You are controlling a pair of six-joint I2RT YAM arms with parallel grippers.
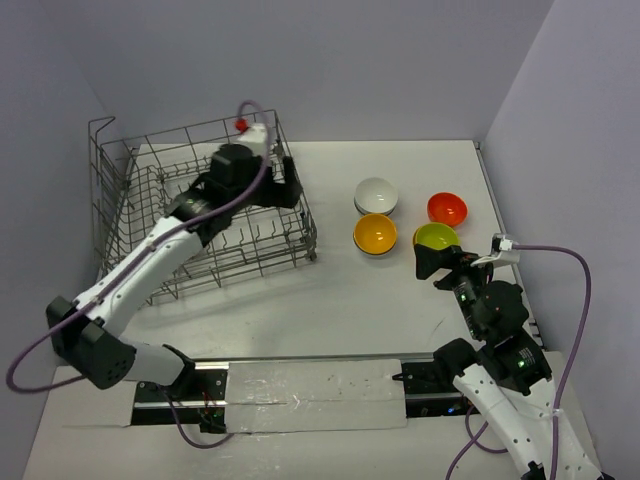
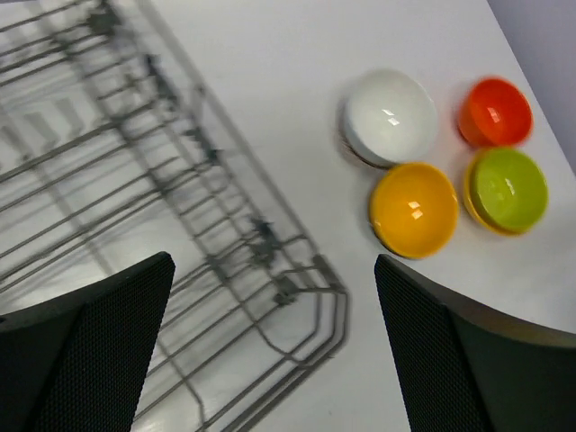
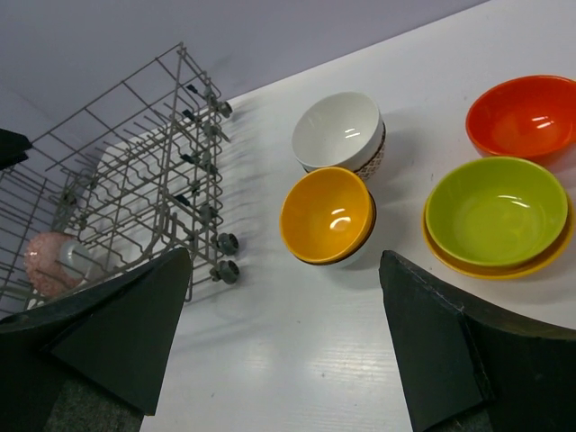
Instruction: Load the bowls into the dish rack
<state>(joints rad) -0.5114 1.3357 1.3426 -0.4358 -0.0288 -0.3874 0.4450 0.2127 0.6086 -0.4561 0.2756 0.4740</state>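
Well, the dish rack (image 1: 110,200) sits on the left half of the table (image 1: 340,300), open side up. It is skewed to the table's edges, with 1 near corner jutting toward the bowls. I can't tell which of its sides is the longer. From the right wrist view, a pinkish bowl (image 3: 49,261) shows low among its wires, but its tilt is unclear.

To the right, well apart from the rack, 4 bowls stand mouth-up in a tight cluster. The white bowl (image 1: 376,193) and red bowl (image 1: 447,208) are farther back. The orange bowl (image 1: 375,234) and lime green bowl (image 1: 437,237) are nearer. The white, orange and lime ones each nest in another bowl underneath.

The left gripper (image 1: 290,185) hangs over the rack's right side, jaws spread wide with nothing between them. The right gripper (image 1: 440,262) is just on the near side of the lime green bowl, its fingers wide apart and empty.

The table is matte white, and pale lilac walls (image 1: 400,60) close it in on 3 sides. Purple cables (image 1: 585,290) trail off both arms.
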